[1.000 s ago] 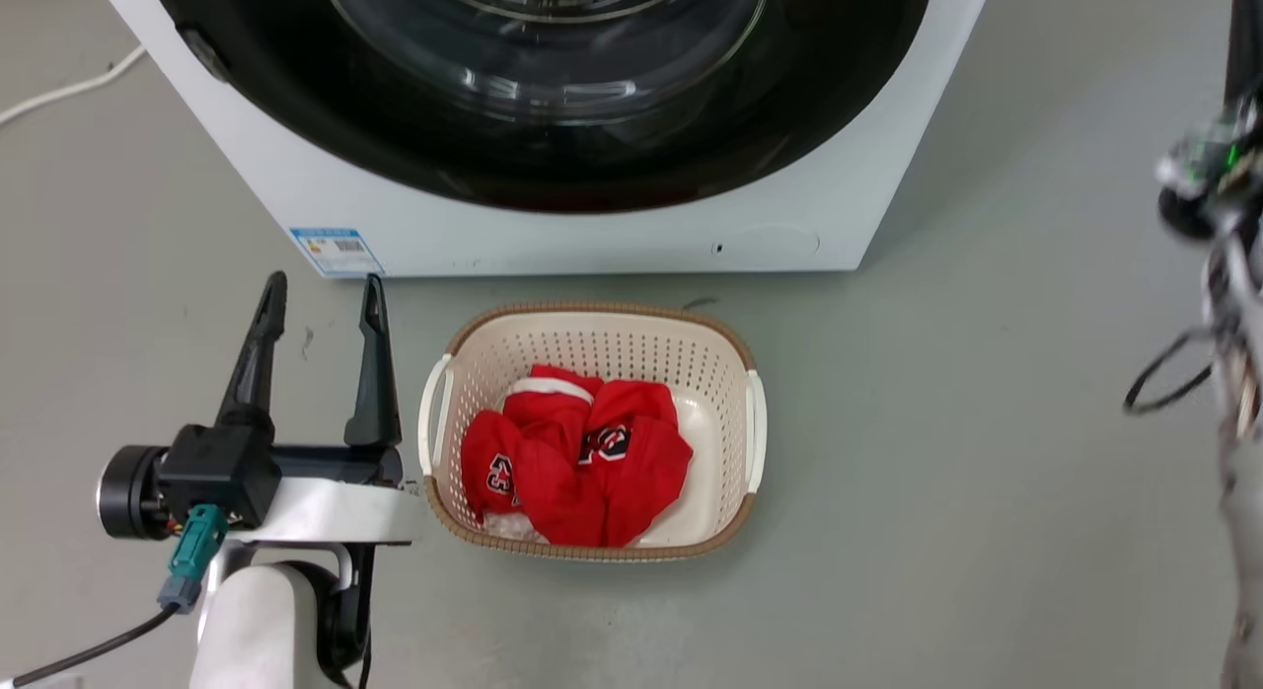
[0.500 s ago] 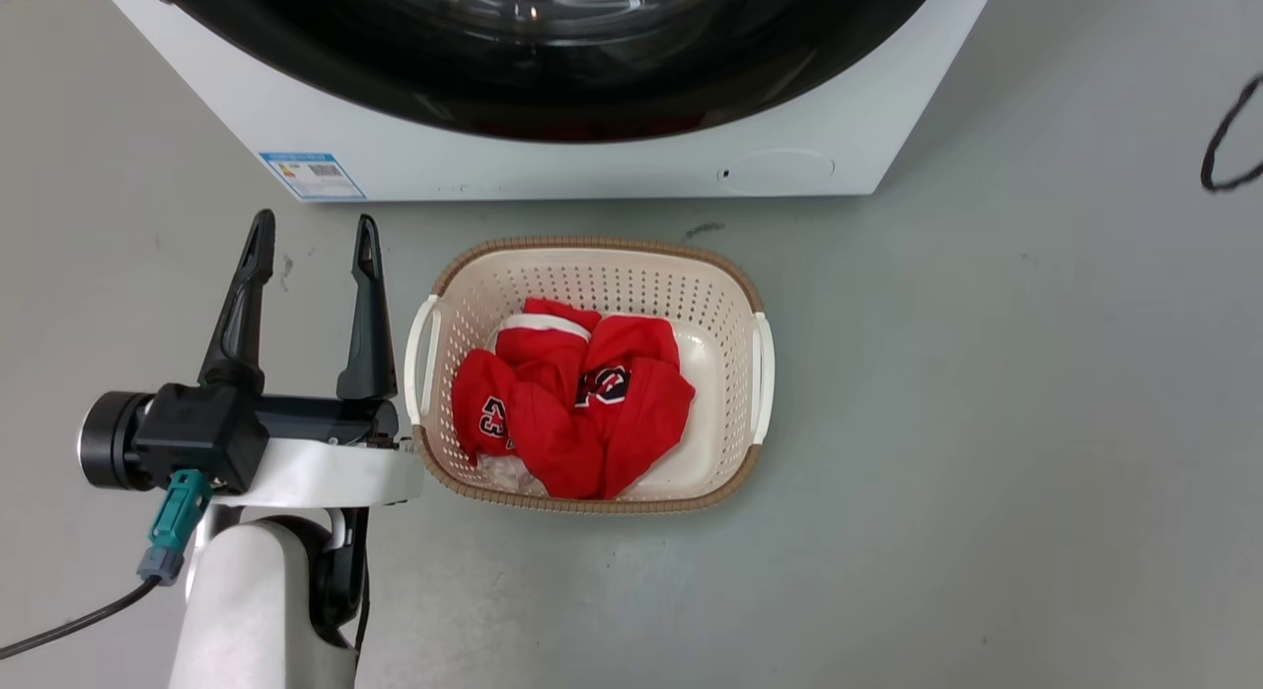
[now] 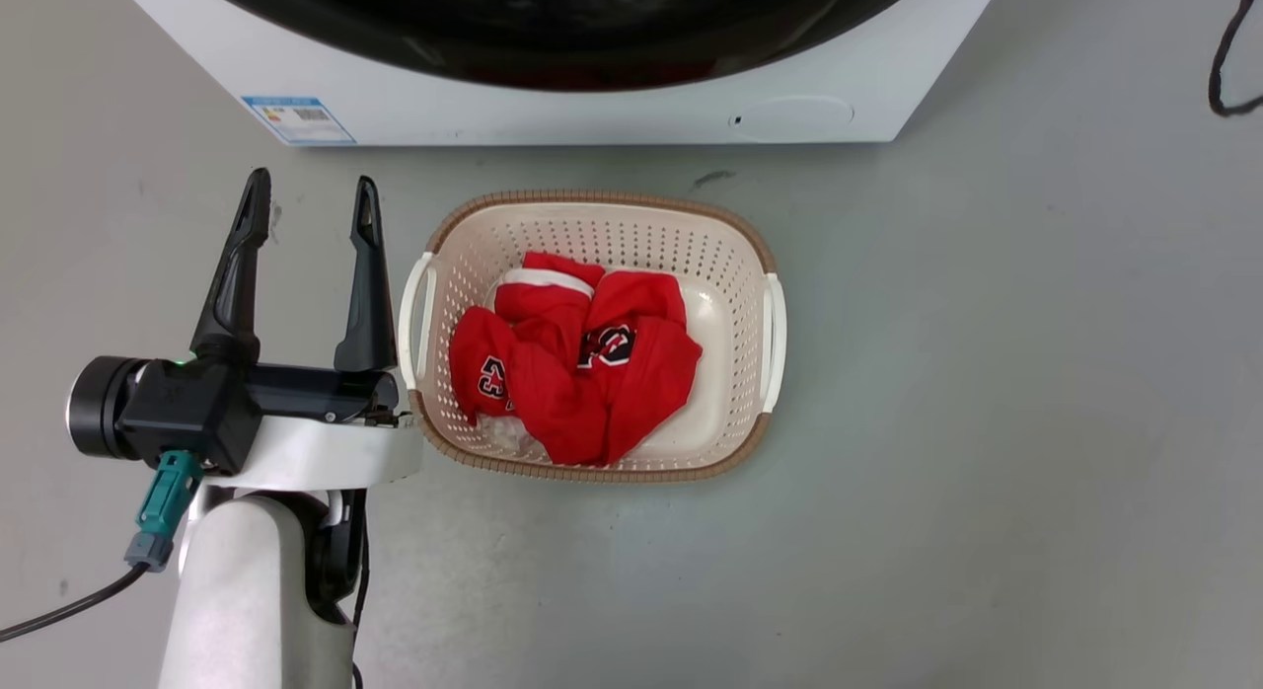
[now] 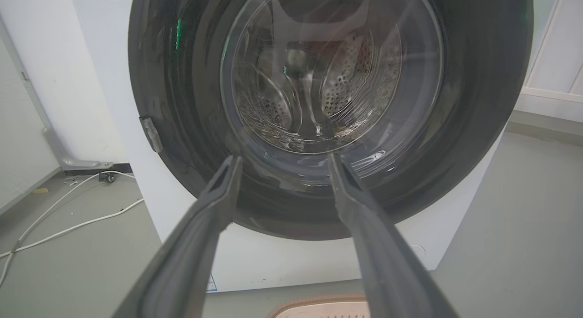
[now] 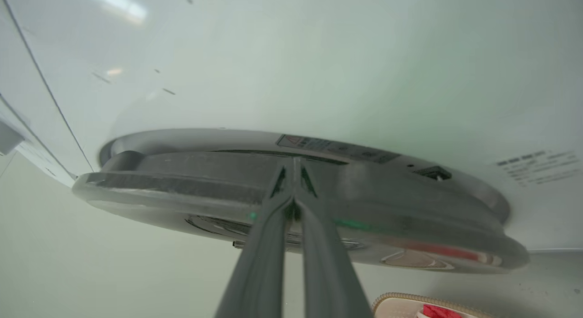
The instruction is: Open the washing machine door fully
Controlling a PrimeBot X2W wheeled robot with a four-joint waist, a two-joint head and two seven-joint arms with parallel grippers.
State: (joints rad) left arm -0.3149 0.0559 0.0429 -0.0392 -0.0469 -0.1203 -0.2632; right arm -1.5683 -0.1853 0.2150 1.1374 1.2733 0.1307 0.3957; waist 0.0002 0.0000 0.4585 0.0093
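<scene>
Left gripper (image 3: 312, 186) reaches forward beside the basket (image 3: 592, 197), fingers spread wide. Right gripper (image 5: 294, 165), fingers pressed together, sets its tips at the door (image 5: 173, 183) rim. Grey floor (image 3: 987, 422).

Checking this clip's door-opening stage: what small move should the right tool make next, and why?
Probably draw the right tool outward, away from the white machine front, swinging the door wider. It is shut, tips at the door's rim, and the door looks barely ajar. The left tool is open beside the basket.
</scene>
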